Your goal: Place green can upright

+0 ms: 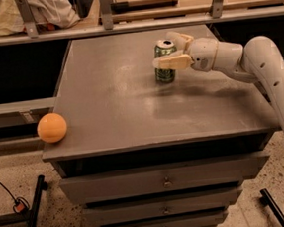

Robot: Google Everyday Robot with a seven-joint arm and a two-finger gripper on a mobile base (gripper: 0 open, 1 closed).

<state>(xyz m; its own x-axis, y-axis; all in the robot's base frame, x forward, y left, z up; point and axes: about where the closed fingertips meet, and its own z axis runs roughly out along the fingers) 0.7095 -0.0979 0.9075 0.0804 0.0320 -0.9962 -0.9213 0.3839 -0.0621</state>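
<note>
The green can (164,71) stands upright on the grey table top (121,102), toward the back right, with its silver pull-tab end facing up. My gripper (163,50) reaches in from the right at the can's upper half. It is open, with one pale finger (171,62) across the can's front and the other (176,37) behind it. The fingers sit on either side of the can, slightly spread. The can's base rests on the table.
An orange ball (52,127) sits at the table's front left corner, close to the edge. The table is a cabinet with drawers (163,182) below. A shelf rail (124,27) runs behind it. My white arm (272,74) crosses the right side.
</note>
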